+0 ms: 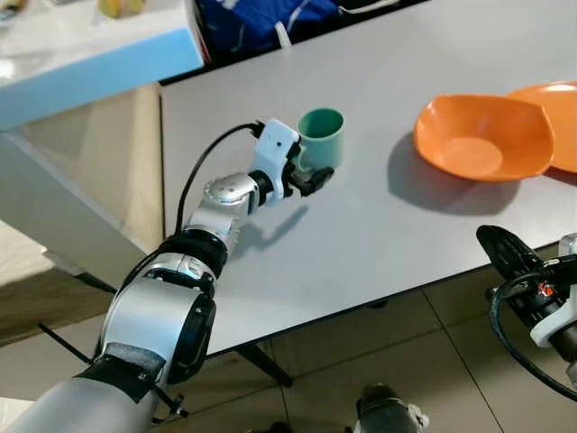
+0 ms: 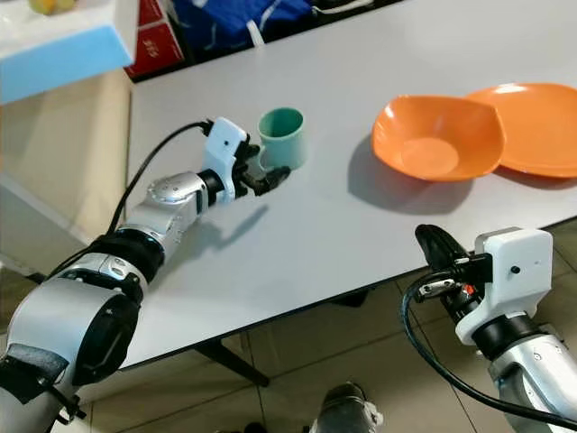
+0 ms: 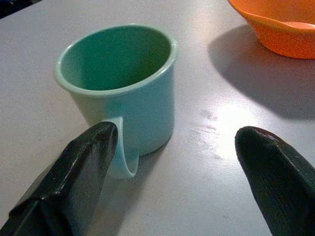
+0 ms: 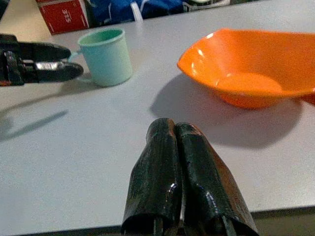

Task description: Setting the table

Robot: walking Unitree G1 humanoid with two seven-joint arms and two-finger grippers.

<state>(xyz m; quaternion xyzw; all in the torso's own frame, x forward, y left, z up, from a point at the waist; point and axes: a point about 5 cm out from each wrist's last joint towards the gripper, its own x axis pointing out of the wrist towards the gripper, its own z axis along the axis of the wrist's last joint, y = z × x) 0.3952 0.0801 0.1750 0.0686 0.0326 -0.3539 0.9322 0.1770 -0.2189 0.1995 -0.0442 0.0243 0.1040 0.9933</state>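
Your left claw sits spread apart at the green cup on the grey table.

Your left wrist camera shows what the head views blur: one finger lies against the cup's handle, the other stands apart over bare tabletop. The right claw hangs at the table's near edge, fingers pressed together and holding nothing. The orange bowl sits well to the cup's right, with open surface between, and overlaps the orange plate. The cup stands near the table's left edge.
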